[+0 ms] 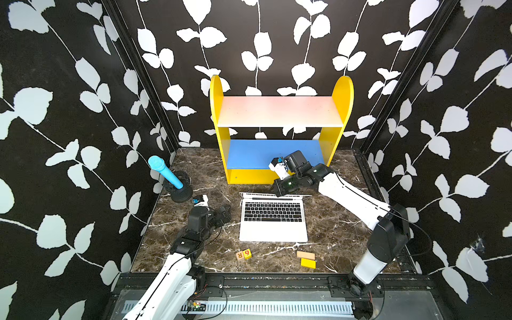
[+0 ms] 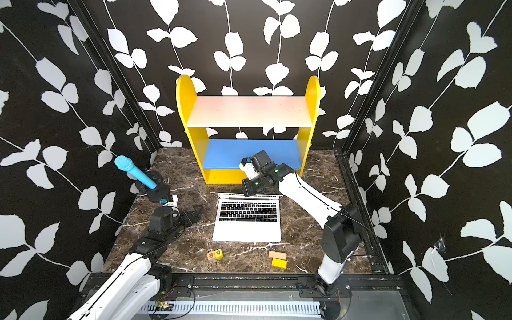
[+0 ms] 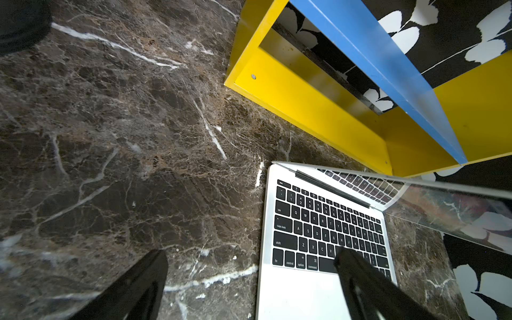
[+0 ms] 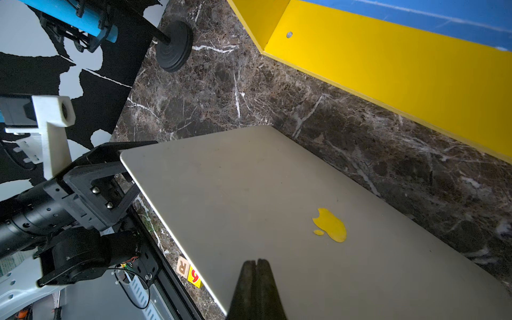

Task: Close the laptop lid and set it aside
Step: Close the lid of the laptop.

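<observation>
My right jaws: pressed shut on nothing, the two black tips together on the outer side of the laptop lid [image 4: 249, 194], near its free edge. I cannot tell whether they touch it.
My left jaws: spread wide and empty, low over the desk [image 1: 199, 177]. One of the fingers [image 3: 368, 288] hangs over the keyboard, the other over bare marble.
The laptop [image 1: 273, 227]: open, flat on the desk, just beside my left jaws and below my right jaws.
Lid position: raised from the hinge, with its thin top edge right under my right jaws in both top views.
Lid outside: smooth matt silver metal with rounded corners. The apple logo [image 4: 331, 225] shows yellow, just beyond my right tips.
Lid inside: glossy screen that mirrors the keys.
Base: silver shell, black square keys, plain palm rest.
Desk surface: polished dark brown marble pattern with white veins.
Beyond my right jaws: shelf [image 1: 279, 133] of flat boards, with yellow sides, a blue lower board and a pale top board.
Beyond my left jaws: blue microphone [image 1: 163, 171] tilted in a black, round-footed stand.
Behind both jaws: letter blocks [image 1: 243, 254], a wooden block [image 1: 305, 254] and a yellow block [image 1: 308, 263].
</observation>
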Controlling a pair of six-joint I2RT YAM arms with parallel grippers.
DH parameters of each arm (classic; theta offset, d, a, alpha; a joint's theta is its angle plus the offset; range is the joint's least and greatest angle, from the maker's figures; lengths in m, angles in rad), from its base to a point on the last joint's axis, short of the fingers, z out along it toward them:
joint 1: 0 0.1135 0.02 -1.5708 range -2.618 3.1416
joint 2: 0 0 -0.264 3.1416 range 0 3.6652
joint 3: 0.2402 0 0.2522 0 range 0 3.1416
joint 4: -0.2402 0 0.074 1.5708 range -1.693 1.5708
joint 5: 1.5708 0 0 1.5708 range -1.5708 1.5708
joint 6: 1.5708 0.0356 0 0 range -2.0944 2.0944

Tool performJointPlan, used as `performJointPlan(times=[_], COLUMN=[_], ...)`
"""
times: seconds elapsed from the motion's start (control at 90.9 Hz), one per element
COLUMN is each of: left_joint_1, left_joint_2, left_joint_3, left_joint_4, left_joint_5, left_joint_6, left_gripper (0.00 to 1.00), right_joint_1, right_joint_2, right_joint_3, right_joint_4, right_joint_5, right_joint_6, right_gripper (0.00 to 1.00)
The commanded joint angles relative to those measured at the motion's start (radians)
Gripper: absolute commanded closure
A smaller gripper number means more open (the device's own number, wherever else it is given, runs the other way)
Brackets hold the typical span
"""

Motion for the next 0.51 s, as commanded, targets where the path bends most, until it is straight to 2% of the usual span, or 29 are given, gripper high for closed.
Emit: performJointPlan(times=[0.0, 0.495], left_joint_1=[-0.002, -0.002], left_joint_2=[-0.009, -0.017], left_joint_3=[-0.013, -0.013], left_joint_4=[-0.013, -0.021], left_joint_5=[-0.012, -0.017], left_joint_6=[0.002, 0.002], left_gripper=[0.02, 0.02], right_joint_1=[0.019, 0.042], right_joint_2=[-0.016, 0.003], right_joint_3=[-0.018, -0.030], right_joint_4=[-0.031, -0.041], right_joint_5=[-0.023, -0.020], right_joint_6=[-0.018, -0.032], right_gripper=[1.00, 1.00])
